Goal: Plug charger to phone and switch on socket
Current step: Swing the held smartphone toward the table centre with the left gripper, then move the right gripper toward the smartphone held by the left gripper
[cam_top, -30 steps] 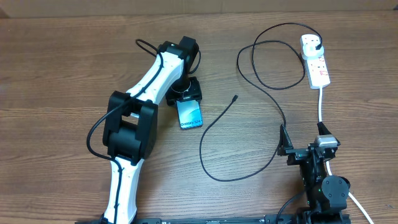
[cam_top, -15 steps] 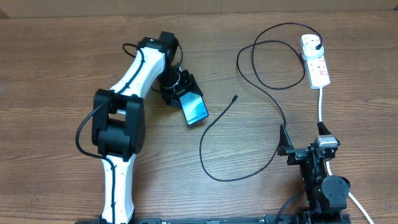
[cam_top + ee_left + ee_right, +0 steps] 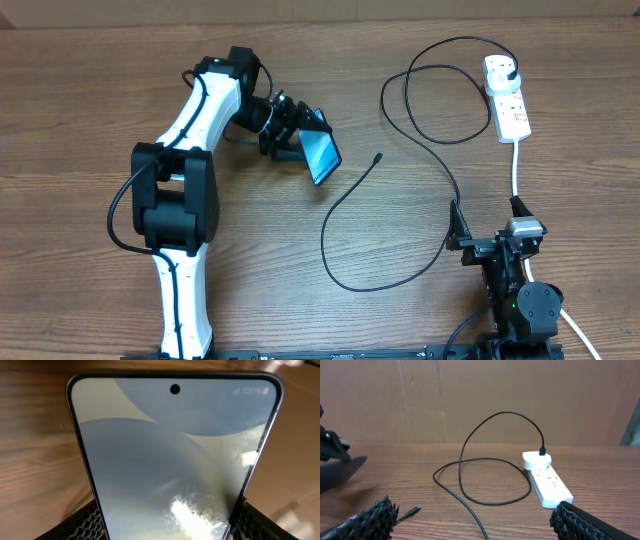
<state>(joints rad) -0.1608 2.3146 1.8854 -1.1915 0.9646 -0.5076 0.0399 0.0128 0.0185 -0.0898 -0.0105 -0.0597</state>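
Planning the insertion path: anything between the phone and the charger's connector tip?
Only bare table between phone and connector tip, seen in the overhead view.

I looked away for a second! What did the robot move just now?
The left jaws kept their hold on the phone, lifted and tilted it, and swung it toward the far side of the table and a bit right, nearer the tip of the charger. The left arm's elbow swung left. The charger, the socket and the right arm stayed put.
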